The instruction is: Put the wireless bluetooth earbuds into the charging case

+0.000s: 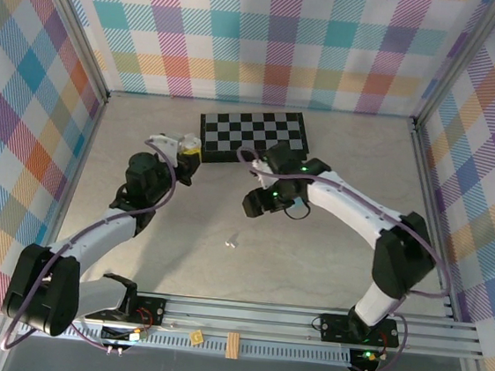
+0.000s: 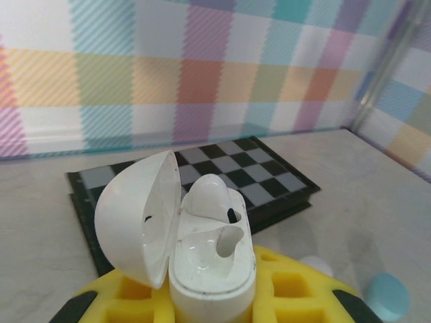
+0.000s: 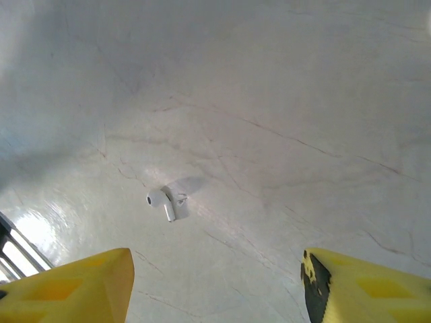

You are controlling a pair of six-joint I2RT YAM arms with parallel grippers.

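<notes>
Left end effector [image 1: 187,150] half-hidden behind charging case [image 2: 210,266]

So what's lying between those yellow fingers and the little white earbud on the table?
Nothing: the right wrist view shows bare table between the right gripper and the earbud.

No text, label, brand or number can be read anywhere. The case [image 2: 210,272] is plain white, with only a few small dark specks that form no letters. The board [image 2: 266,176] bears dark and grey squares with no figures along its edge. The earbud [image 3: 161,200] lying on the counter [image 3: 289,101] is too small to show any print.
</notes>
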